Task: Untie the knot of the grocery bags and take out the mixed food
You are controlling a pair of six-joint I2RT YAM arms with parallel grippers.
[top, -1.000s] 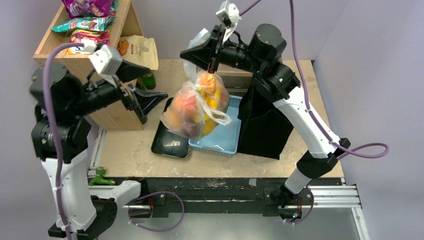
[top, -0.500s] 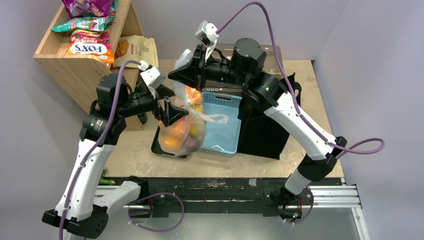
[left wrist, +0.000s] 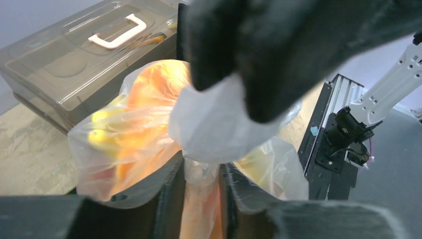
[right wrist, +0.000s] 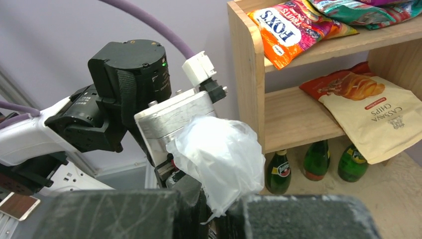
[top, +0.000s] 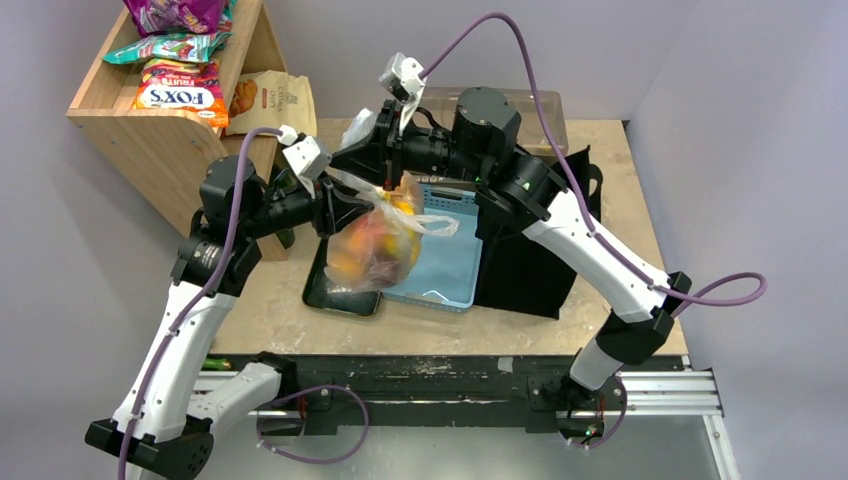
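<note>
A grocery bag (top: 372,248) hangs over a blue basket's (top: 447,272) edge. The right gripper (top: 390,182) pinches its loose top end and the left gripper (left wrist: 201,184) closes on its knot (right wrist: 221,154)

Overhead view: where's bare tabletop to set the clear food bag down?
Bare beige tabletop runs along the near edge, in front of the black tray and blue plastic basket; also right of the black fabric bag. The middle is crowded, with the clear plastic bag hanging there.

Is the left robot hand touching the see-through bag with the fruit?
Touching. In the left wrist view, the left hand pinches the neck of the bag between its fingers, with plastic pressed against both.
</note>
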